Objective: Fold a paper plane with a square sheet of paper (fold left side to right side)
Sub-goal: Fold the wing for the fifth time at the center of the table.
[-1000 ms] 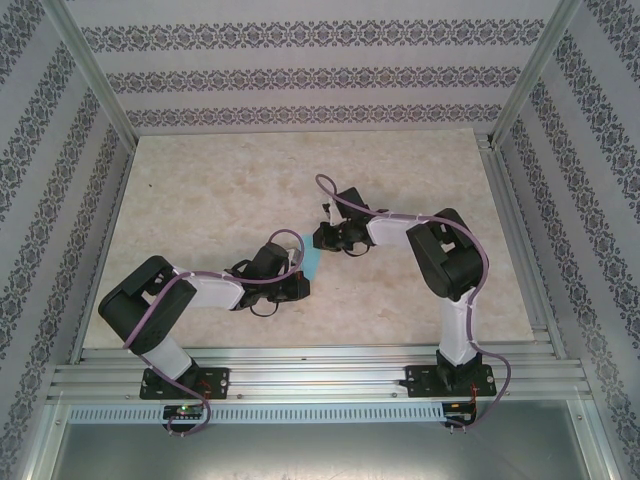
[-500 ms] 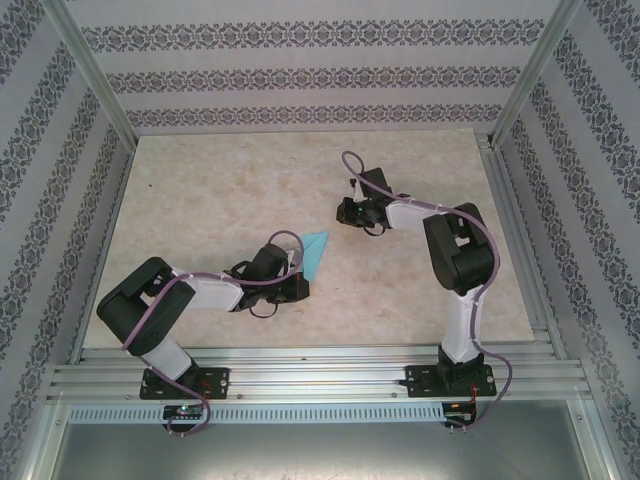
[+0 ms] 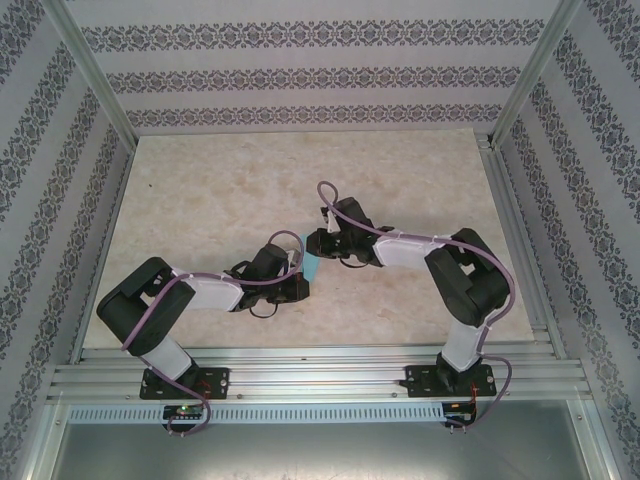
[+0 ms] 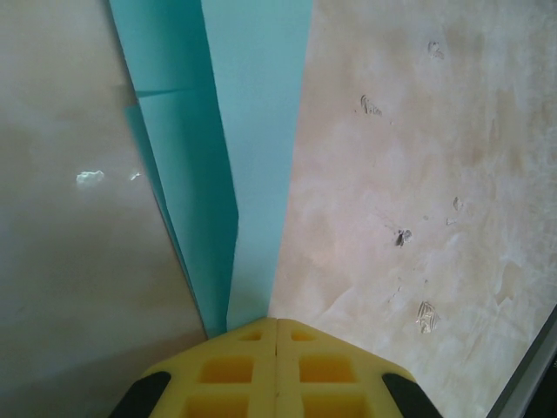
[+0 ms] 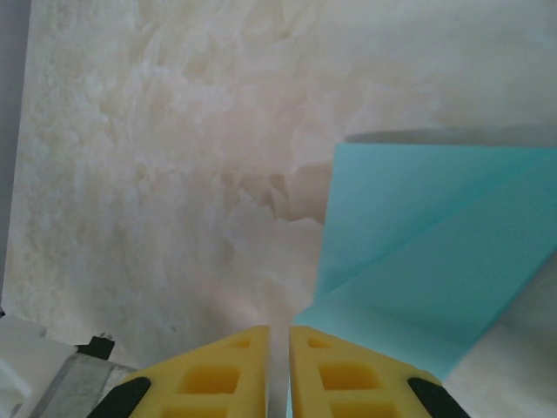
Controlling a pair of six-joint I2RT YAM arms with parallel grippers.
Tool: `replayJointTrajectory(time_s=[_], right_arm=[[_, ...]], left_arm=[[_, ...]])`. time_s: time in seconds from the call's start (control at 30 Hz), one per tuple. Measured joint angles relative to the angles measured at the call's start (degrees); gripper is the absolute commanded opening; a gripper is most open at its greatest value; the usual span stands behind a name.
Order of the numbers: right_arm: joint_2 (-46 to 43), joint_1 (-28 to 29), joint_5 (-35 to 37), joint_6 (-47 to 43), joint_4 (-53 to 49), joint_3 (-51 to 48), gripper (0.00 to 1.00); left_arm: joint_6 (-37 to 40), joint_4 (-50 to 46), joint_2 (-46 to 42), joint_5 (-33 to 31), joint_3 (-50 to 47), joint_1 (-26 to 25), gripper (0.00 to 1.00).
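The light-blue paper (image 3: 311, 267) is folded into a narrow creased strip and lies at the table's middle, between both grippers. In the left wrist view the paper (image 4: 252, 131) runs away from my left gripper (image 4: 277, 324), whose yellow fingers are pressed together on its near end. The left gripper (image 3: 301, 273) sits at the paper's left side. My right gripper (image 3: 319, 243) is over the right side of the paper's far end. In the right wrist view its gripper (image 5: 278, 333) has only a thin slit between the fingers, and the paper (image 5: 418, 235) lies under the right finger.
The marbled tabletop (image 3: 220, 190) spreads out behind and to the left. Aluminium frame rails (image 3: 300, 378) run along the near edge, and patterned walls enclose the other sides.
The right gripper swung away to the back right, exposing a blue triangle, then came back down over the paper's far end. The left gripper stayed put on the paper.
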Motion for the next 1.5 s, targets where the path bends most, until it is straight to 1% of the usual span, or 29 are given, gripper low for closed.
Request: replayJointTrajectory(time_s=[0.13, 0.23, 0.43, 0.77, 1.2, 1.4, 1.5], right_arm=[[4.2, 0.1, -0.5, 1.9, 1.2, 0.0, 0.14], [5.7, 0.1, -0.3, 2.6, 0.9, 0.2, 0.14], [5.9, 0.4, 1.1, 2.8, -4.0, 2.3, 0.14], [6.1, 0.5, 0.5, 3.0, -6.2, 3.1, 0.14], [6.4, 0.4, -1.7, 3.1, -6.4, 3.2, 0.14], [6.7, 0.3, -1.6, 3.1, -5.1, 3.1, 0.14], [6.7, 0.3, -1.3, 3.1, -4.6, 3.1, 0.14]], left_arm=[[0.6, -0.2, 0.0, 0.0, 0.1, 0.0, 0.04], [1.3, -0.8, -0.1, 0.0, 0.4, -0.2, 0.04], [3.1, -2.1, -0.8, -0.2, 0.4, -1.4, 0.04], [4.2, -2.6, -2.5, -1.4, -1.1, -3.0, 0.04], [2.5, 1.2, -5.8, -1.6, -6.2, -4.8, 0.04], [1.8, 0.1, -9.1, -0.5, -8.8, -5.9, 0.04], [1.4, -2.5, -10.9, 0.0, -9.2, -6.1, 0.03]])
